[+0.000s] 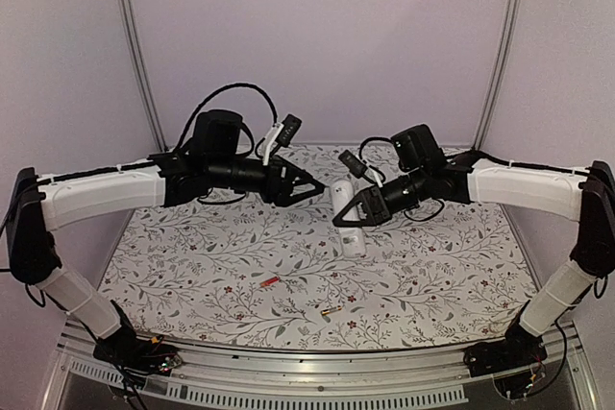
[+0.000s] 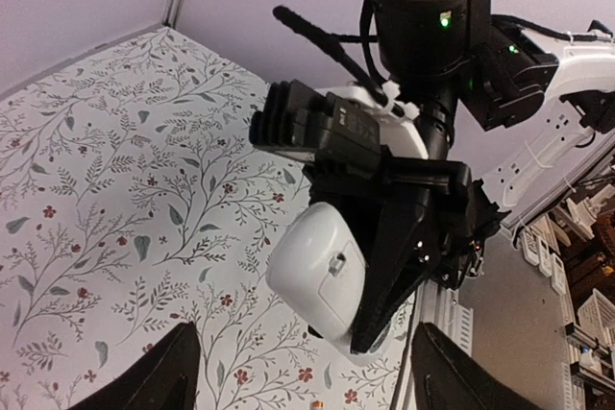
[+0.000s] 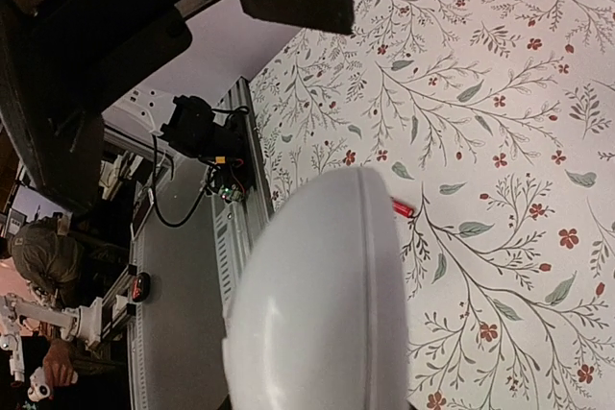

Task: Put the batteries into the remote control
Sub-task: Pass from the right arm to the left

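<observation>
My right gripper (image 1: 352, 216) is shut on the white remote control (image 1: 349, 223) and holds it in the air above the middle of the mat. In the left wrist view the remote (image 2: 312, 276) shows its plain back with a small latch, and a black right finger (image 2: 394, 256) lies across it. In the right wrist view the remote (image 3: 317, 304) fills the foreground and hides the fingers. My left gripper (image 1: 313, 189) is open and empty, just left of the remote and apart from it. The red battery (image 1: 270, 281) and the dark, yellow-marked battery (image 1: 331, 311) lie on the mat nearer the front; the red one also shows in the right wrist view (image 3: 402, 207).
The floral mat (image 1: 192, 256) covers the table. Lilac walls with metal posts (image 1: 137, 55) enclose the back and sides. An aluminium rail (image 1: 317, 364) runs along the front edge by the arm bases.
</observation>
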`<action>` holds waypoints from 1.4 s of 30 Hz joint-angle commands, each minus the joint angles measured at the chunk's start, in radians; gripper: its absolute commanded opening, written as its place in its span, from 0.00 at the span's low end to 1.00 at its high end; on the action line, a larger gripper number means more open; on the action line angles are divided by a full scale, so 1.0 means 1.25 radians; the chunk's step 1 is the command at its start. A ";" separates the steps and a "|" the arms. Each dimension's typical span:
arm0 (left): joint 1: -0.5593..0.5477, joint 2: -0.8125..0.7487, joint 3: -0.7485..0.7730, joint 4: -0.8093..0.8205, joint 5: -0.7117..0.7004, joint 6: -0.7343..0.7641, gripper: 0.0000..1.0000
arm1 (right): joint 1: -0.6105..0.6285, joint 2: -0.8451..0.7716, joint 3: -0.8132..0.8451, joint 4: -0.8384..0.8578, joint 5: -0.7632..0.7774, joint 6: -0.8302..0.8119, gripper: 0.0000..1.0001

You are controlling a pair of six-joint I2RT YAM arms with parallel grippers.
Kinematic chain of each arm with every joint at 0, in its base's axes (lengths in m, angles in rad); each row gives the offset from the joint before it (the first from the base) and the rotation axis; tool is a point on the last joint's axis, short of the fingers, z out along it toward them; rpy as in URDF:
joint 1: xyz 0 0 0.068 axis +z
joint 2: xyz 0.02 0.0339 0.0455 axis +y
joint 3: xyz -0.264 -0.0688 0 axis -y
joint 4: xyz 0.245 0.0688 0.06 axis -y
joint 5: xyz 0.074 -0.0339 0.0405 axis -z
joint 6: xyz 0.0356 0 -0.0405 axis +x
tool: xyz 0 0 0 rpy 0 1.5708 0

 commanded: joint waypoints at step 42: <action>-0.027 0.058 -0.051 0.354 0.239 -0.195 0.00 | 0.025 -0.083 0.124 -0.239 0.007 -0.177 0.98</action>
